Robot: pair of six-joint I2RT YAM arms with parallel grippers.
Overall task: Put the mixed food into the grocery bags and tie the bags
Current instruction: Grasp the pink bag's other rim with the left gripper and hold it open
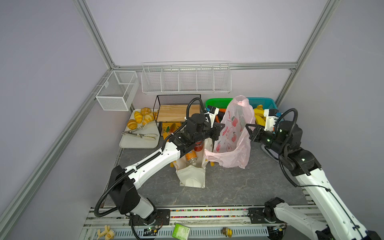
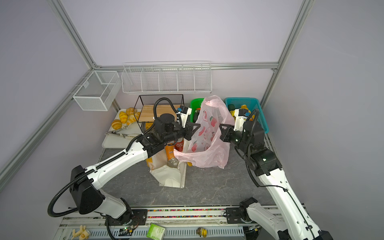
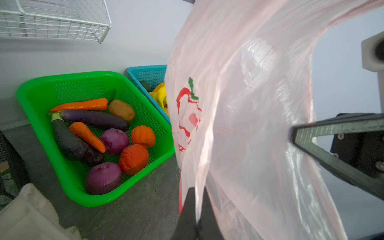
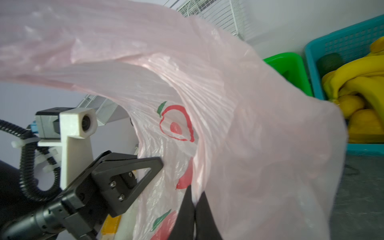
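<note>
While the pink plastic bag (image 1: 234, 143) hung between them, the left gripper (image 1: 222, 126) was clenched on one edge; the right gripper (image 1: 247, 126) gripped the opposite edge.

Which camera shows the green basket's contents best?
The left wrist view: it looks into the green basket, with carrots, eggplants and red onions clear. Both top views show mostly its rim behind the pink plastic bag; the right wrist view catches only one corner.

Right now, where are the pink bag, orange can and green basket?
pink bag (image 1: 232, 133): a top view, printed side.
orange can (image 1: 190, 155): a top view, its side.
green basket (image 3: 79, 89): left wrist view, mesh wall.
</note>
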